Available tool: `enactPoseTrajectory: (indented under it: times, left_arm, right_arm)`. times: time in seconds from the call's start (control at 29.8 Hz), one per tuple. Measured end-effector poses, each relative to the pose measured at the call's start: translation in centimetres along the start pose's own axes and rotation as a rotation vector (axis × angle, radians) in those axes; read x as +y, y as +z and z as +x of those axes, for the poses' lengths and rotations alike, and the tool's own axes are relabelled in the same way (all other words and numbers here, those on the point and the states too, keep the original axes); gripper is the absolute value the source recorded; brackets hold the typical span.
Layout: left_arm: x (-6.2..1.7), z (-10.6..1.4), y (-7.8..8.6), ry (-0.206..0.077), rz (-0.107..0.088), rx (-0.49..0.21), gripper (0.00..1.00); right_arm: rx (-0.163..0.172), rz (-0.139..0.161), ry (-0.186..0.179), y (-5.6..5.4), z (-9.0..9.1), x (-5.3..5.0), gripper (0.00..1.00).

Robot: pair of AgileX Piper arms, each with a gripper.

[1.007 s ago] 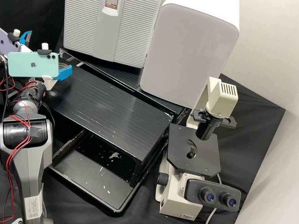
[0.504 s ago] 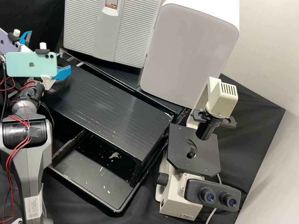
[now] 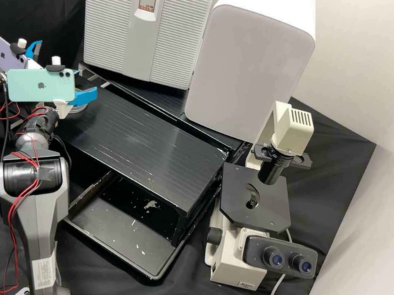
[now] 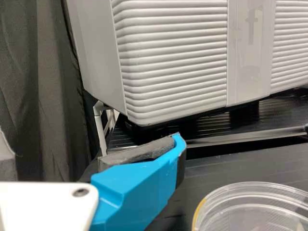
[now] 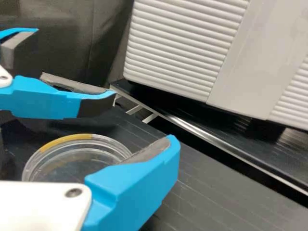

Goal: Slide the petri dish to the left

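Crowding the high view's upper left, the arms [image 3: 31, 187] could collide or push the petri dish [image 4: 252, 209] off the black surface [image 3: 145, 141]; the left wrist view shows it lying there, seemingly empty, just beside the left jaws, which the right wrist view shows spread wide, holding nothing; the right jaws are open too.

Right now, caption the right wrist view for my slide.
Clear petri dish on the black ridged platform, left gripper open close by, white ribbed instrument behind.
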Motion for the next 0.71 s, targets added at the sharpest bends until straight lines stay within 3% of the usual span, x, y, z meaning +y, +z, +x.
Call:
enactPoseTrajectory:
  times: [0.2,0.4,0.57,0.71]
  left_arm:
    - [0.00,0.0,0.0,0.000,0.000,0.000,1.00]
    - [0.00,0.0,0.0,0.000,0.000,0.000,1.00]
    - [0.00,0.0,0.0,0.000,0.000,0.000,1.00]
    - [0.00,0.0,0.0,0.000,0.000,0.000,1.00]
  right_arm:
    - [-0.002,-0.009,-0.002,0.7,-1.0,-0.9,1.00]
    - [0.015,-0.017,0.050,1.2,-3.0,-1.6,1.00]
    - [0.018,-0.023,0.128,2.2,-5.4,-2.0,1.00]
    - [0.015,-0.026,0.224,2.9,-7.2,-2.1,1.00]
